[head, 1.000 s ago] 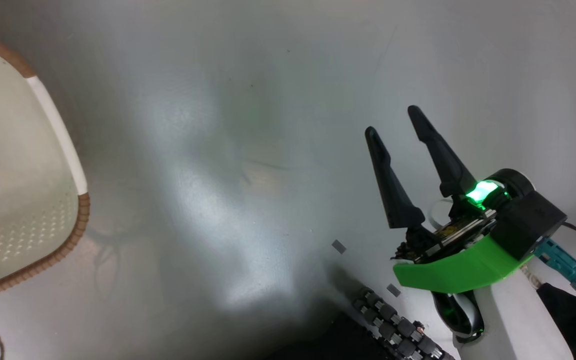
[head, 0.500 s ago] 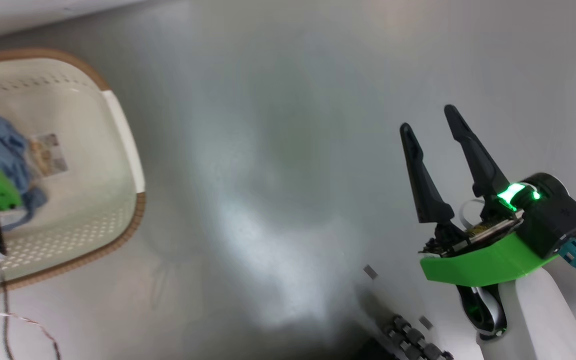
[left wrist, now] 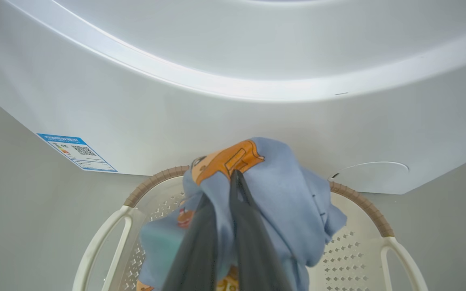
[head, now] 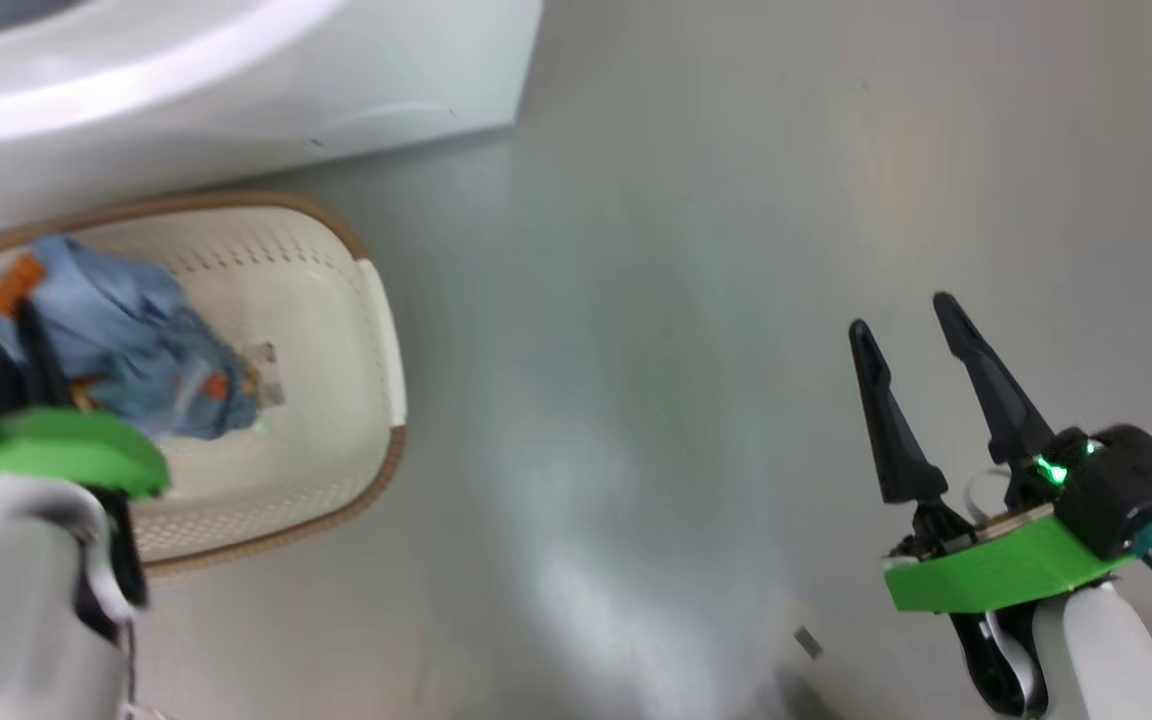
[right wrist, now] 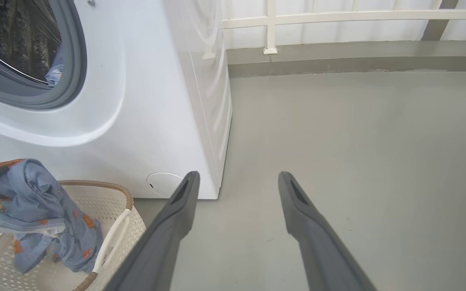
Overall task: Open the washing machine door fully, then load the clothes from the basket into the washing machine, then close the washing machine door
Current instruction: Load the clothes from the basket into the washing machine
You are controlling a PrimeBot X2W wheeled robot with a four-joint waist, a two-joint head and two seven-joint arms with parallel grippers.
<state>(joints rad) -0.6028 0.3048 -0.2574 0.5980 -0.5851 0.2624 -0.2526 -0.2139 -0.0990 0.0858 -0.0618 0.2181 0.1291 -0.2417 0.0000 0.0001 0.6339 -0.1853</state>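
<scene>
My left gripper (left wrist: 221, 186) is shut on the clothes (left wrist: 281, 182), a light blue bundle with orange figures that hangs just above the basket (left wrist: 358, 198). The head view has this gripper (head: 21, 350) at the lower left, with the clothes (head: 126, 330) over the cream basket (head: 386, 340). Right behind the basket stands the white washing machine (right wrist: 156, 101), its drum mouth uncovered. The washing machine door is out of view. My right gripper (head: 900, 314) is open and holds nothing, over bare floor to the right.
Some blue cloth (right wrist: 55, 68) lies inside the drum. On the washer's front are a blue label (left wrist: 75, 151) and a round flap (right wrist: 164, 184). Grey floor (right wrist: 338, 141) stretches right of the washer to a low ledge with a white railing (right wrist: 271, 24).
The head camera has swung, bringing the basket, the washer's base and the left arm into view. The left gripper now holds the clothes over the basket. The right gripper stays open.
</scene>
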